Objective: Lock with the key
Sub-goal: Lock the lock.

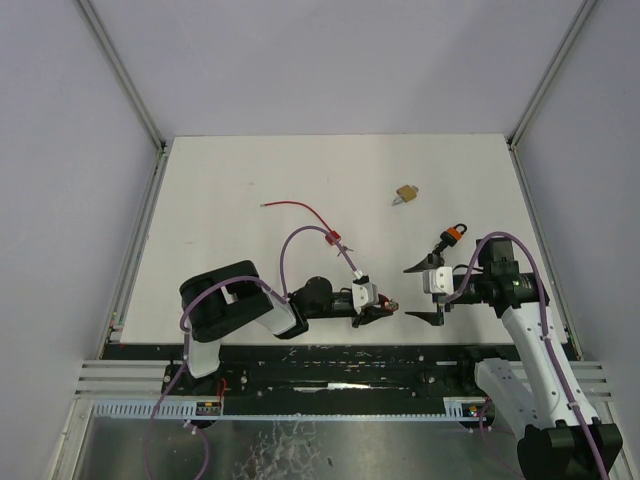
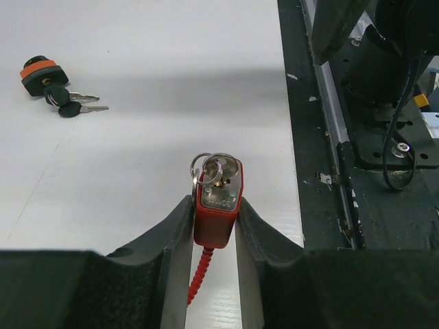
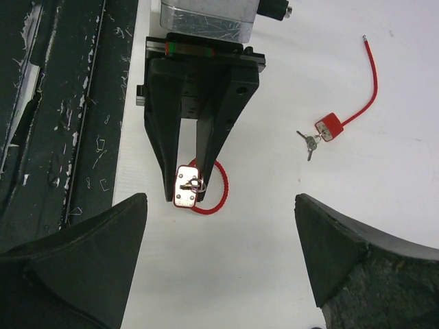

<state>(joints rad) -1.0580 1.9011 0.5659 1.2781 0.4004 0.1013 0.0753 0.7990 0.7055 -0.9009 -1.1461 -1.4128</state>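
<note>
My left gripper (image 1: 385,308) is shut on a red padlock (image 2: 218,199), holding its body between both fingers with the keyhole face pointing away. A key on a ring (image 2: 214,168) sits in the keyhole. A red coiled cable (image 3: 221,184) loops behind the lock. My right gripper (image 1: 415,292) is open and empty, facing the lock from a short way off. In the right wrist view the left gripper (image 3: 186,197) holds the lock's silver face (image 3: 186,185) toward me, between my wide-open fingers (image 3: 82,253).
A black and orange padlock (image 1: 455,235) with two keys (image 2: 81,103) lies behind the right gripper. A second red padlock (image 1: 335,238) with keys and a long red cable (image 1: 295,207) lies mid-table. A brass padlock (image 1: 406,193) lies farther back. The table's dark front rail (image 1: 330,355) runs just below both grippers.
</note>
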